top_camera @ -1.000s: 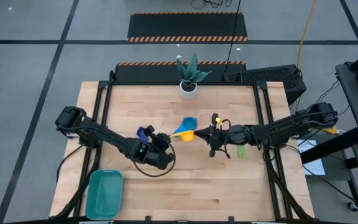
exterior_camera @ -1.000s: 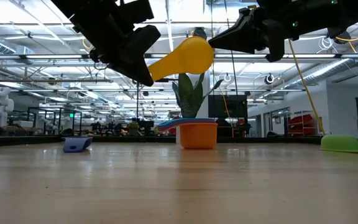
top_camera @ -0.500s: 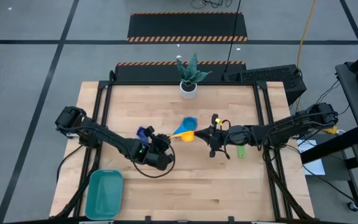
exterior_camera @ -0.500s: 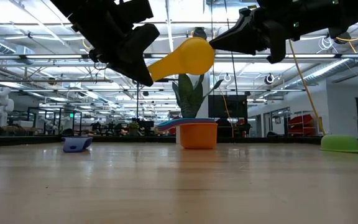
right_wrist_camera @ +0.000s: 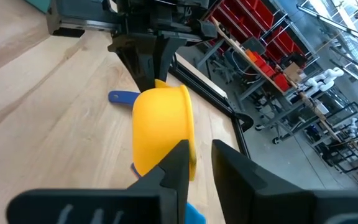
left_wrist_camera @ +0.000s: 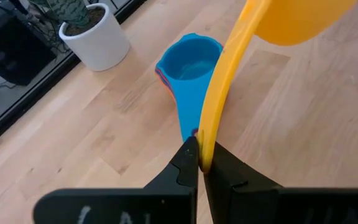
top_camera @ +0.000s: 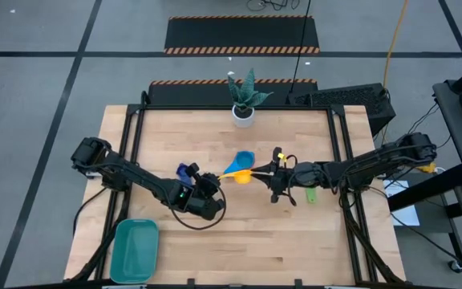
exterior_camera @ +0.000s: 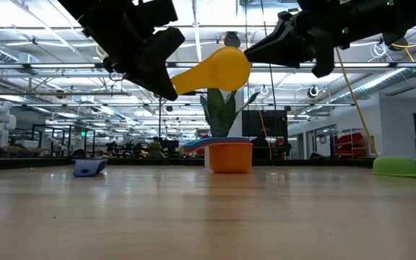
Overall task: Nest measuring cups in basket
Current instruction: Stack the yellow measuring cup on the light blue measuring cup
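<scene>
Left gripper pinches the flat handle of the yellow plastic measuring cup, holding it in the air above the orange and light-blue nested cups at mid-counter. Right gripper, pressed on the cup's rim a second ago, has begun to spread, but the handover is not yet complete. The teal-green rectangular basket waits near left.

No readable text, labels, brand names or numbers in any view. Only sign-like markings are the orange-and-black hazard stripes edging the dark floor mat beyond the desk's far edge. Pale marks on the left wrist housing are too blurred to read.
</scene>
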Controlling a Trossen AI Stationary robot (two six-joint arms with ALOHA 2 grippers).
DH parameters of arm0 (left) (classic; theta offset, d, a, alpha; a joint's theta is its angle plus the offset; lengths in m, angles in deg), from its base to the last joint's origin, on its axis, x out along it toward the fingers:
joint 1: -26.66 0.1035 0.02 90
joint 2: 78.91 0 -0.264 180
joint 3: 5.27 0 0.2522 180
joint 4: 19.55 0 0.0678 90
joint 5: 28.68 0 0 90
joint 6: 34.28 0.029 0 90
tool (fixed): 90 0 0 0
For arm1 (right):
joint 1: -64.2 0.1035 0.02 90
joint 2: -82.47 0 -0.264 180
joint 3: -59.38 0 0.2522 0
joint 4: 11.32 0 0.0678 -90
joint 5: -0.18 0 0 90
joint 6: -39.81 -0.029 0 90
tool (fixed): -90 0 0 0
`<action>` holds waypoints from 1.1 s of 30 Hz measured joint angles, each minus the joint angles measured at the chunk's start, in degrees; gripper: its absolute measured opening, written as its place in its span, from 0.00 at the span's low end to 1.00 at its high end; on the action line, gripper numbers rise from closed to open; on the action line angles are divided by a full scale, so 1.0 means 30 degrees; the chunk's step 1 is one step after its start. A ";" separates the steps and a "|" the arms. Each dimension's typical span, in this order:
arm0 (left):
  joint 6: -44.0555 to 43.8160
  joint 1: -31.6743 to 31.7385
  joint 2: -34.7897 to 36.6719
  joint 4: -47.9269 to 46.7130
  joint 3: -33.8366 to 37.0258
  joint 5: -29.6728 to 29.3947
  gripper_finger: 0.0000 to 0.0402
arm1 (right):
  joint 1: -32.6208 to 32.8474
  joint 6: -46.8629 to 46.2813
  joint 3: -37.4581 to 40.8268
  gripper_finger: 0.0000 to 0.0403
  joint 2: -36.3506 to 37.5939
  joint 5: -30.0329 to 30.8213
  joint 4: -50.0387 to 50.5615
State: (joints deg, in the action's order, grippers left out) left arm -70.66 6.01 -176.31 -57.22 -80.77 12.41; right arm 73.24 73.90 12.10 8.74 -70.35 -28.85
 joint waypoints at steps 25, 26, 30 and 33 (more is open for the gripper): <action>0.0140 0.0016 0.0007 0.0024 -0.0015 -0.0074 0.02 | -0.0240 -0.0575 0.0015 0.02 0.0682 -0.1165 0.1066; 0.0293 0.0016 0.0007 0.0051 -0.0015 -0.0083 0.02 | -0.0240 -0.0575 0.0015 0.01 0.0682 -0.1166 0.1004; 0.0526 -0.0035 0.0007 0.0200 -0.0015 -0.0159 0.03 | -0.0240 -0.0483 0.0015 0.01 0.0683 -0.1091 0.0942; 0.0586 -0.0035 0.0007 0.0440 -0.0014 -0.0135 0.06 | -0.0240 -0.0232 0.0015 0.01 0.0689 -0.1027 0.0875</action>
State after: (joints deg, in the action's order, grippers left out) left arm -68.91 5.91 -176.29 -55.90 -80.81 12.00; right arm 72.52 73.20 12.15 10.81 -73.44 -26.23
